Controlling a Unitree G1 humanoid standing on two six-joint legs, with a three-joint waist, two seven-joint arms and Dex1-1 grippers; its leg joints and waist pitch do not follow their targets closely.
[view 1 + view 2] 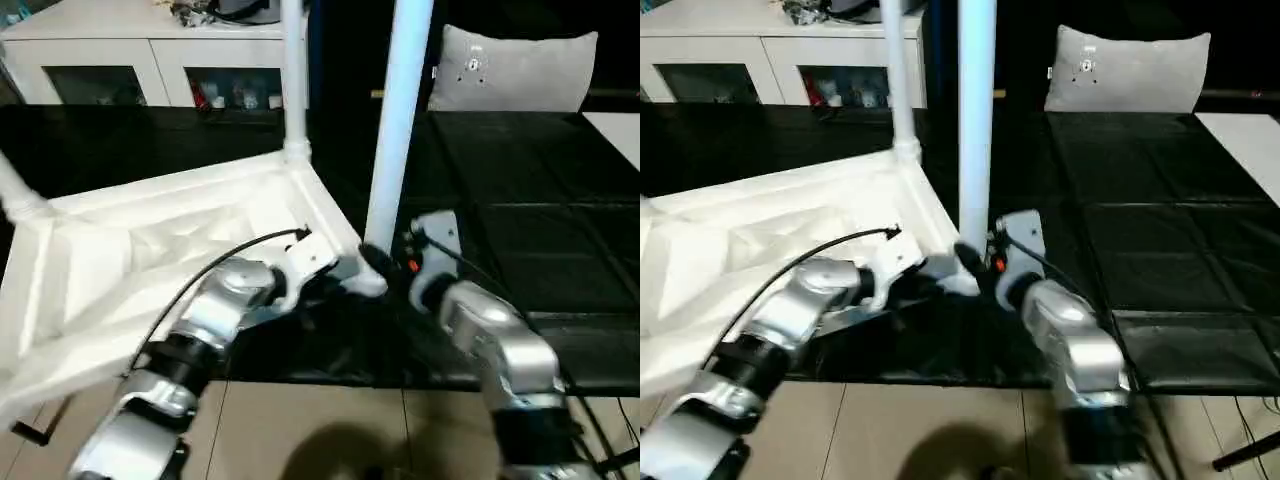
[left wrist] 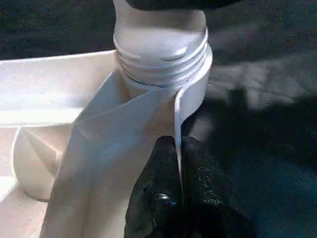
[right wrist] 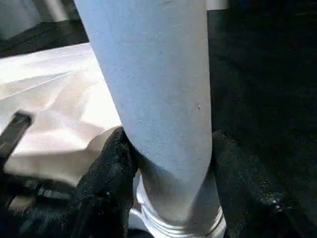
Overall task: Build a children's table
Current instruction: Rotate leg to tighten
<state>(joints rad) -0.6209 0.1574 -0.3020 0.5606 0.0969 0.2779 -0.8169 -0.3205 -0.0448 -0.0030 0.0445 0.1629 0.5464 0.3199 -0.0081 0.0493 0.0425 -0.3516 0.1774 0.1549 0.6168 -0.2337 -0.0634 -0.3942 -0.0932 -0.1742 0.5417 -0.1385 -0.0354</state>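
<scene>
The upturned table top (image 1: 150,260) lies tilted on the black mat (image 1: 520,230), its near corner at both grippers: the left gripper (image 2: 179,198) has its two fingers pressed together on the thin rim of the top just below the corner socket (image 2: 163,79), and the right gripper (image 3: 168,188) stands beside it with its fingers closed round the foot of the upright leg (image 1: 398,120) that sits in that socket. Beyond the grippers a second leg (image 1: 294,75) rises from the far corner, with a white cabinet (image 1: 140,60) and a grey cushion (image 1: 515,68) behind the mat, and pale floor tiles (image 1: 330,430) lie on the near side under the forearms
</scene>
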